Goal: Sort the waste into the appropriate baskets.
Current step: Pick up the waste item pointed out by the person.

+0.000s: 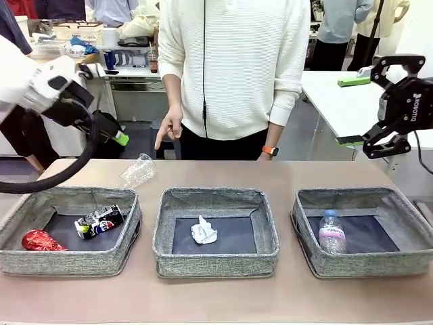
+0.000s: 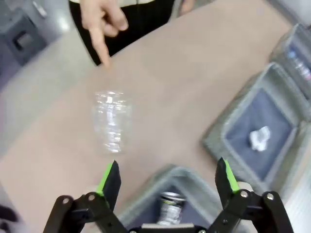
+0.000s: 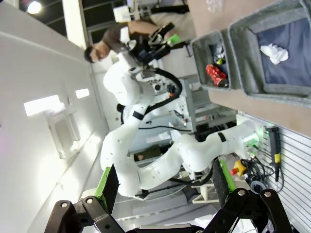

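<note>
Three grey baskets stand in a row. The left basket (image 1: 67,261) holds a red can (image 1: 39,240) and a dark multicoloured can (image 1: 99,221). A white paper ball (image 1: 203,230) lies in the middle basket (image 1: 216,264), and a pink-labelled clear bottle (image 1: 331,232) in the right basket (image 1: 365,265). On the table behind the left basket lies a clear plastic container (image 1: 139,170) (image 2: 112,121). My left gripper (image 1: 116,135) (image 2: 167,179) hangs open above and short of it. High at the right, my right gripper (image 1: 352,110) (image 3: 165,182) stands open and holds nothing.
A person stands at the far side; one hand (image 1: 169,128) (image 2: 99,24) points down toward the container. Bare table lies behind the middle and right baskets. A white table (image 1: 338,101) stands behind at the right.
</note>
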Tool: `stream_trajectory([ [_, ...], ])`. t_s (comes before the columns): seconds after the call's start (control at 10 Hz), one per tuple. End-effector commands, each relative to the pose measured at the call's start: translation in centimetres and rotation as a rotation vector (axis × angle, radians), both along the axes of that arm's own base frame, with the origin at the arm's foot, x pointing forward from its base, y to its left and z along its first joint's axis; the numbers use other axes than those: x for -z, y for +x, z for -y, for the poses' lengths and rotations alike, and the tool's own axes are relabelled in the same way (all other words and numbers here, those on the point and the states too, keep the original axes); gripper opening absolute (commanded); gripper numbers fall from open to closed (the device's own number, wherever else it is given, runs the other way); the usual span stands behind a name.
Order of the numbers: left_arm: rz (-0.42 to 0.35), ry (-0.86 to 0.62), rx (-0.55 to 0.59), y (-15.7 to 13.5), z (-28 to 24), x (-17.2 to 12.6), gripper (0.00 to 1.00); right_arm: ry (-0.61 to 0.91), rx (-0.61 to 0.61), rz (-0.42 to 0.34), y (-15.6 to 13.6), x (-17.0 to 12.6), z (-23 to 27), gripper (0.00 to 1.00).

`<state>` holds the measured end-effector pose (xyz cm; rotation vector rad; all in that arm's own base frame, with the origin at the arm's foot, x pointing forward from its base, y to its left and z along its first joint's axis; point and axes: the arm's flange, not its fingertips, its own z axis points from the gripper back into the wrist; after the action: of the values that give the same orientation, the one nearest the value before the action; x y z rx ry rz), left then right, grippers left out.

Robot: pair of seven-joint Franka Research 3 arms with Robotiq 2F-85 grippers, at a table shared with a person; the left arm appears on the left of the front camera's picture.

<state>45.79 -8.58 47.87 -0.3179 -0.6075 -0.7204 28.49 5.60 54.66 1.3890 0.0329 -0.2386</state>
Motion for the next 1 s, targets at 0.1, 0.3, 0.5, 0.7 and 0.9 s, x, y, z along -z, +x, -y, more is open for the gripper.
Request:
stream_trajectory([
  [0.1,0.107,0.234,-0.222,0.5,0.4,2.4,1.00,0.021,-0.002,0.027,0.3,-0.1,-0.2,1.00],
  [0.3,0.077,0.115,0.035,0.0,0.8,1.0,1.00,0.021,-0.002,0.027,0.3,-0.1,-0.2,1.00],
  [0.5,0.112,0.167,-0.009,0.1,1.0,2.0,1.00,0.021,-0.002,0.027,0.3,-0.1,-0.2,1.00],
  [0.7,0.051,0.241,0.079,3.1,1.4,2.8,1.00,0.021,-0.002,0.027,0.3,-0.1,-0.2,1.00],
  [0.9,0.014,0.284,0.137,6.9,2.6,4.2,1.00,0.021,-0.002,0.027,0.3,-0.1,-0.2,1.00],
])
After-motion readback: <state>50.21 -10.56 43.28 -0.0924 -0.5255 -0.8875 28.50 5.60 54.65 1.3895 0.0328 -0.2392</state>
